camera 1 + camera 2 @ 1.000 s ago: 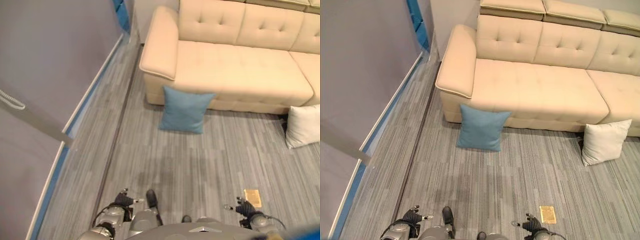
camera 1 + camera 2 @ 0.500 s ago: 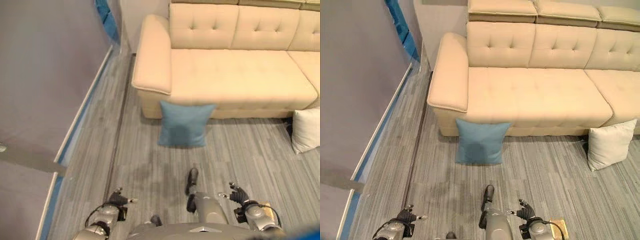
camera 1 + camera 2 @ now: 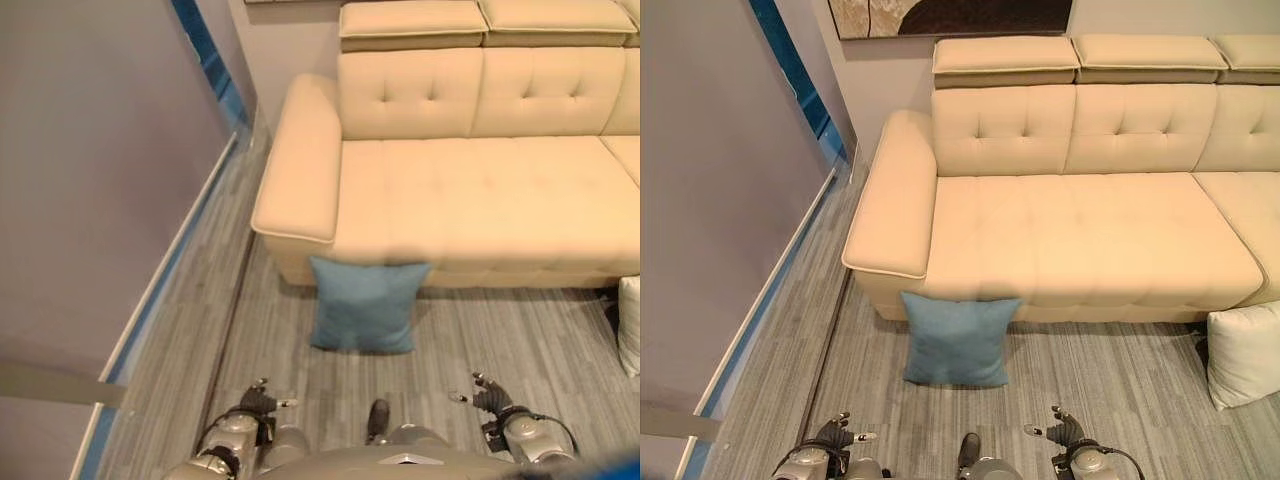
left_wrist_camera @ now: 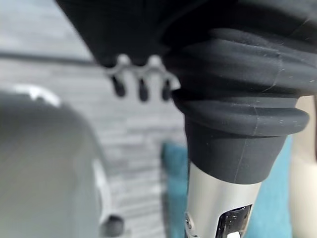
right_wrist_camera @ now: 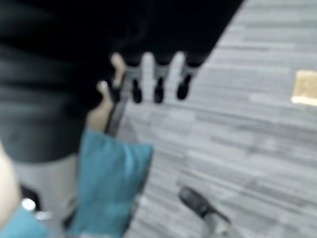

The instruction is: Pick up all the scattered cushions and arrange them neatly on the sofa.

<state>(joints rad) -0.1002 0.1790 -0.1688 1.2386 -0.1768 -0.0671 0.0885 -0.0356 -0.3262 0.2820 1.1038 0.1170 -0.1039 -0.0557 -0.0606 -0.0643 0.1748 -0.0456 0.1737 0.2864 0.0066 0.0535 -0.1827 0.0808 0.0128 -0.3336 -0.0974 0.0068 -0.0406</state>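
Blue cushion (image 3: pixel 958 340) upright on grey floor (image 3: pixel 1110 380), leaning against front of beige sofa (image 3: pixel 1080 230). White cushion (image 3: pixel 1245 352) on floor to right, beside sofa. Left hand (image 3: pixel 262 402) and right hand (image 3: pixel 490 400) low, fingers relaxed, holding nothing.

No writing or signs can be read

A living room: tufted beige sofa (image 3: pixel 1080 230) (framed picture (image 3: pixel 950 15) above).
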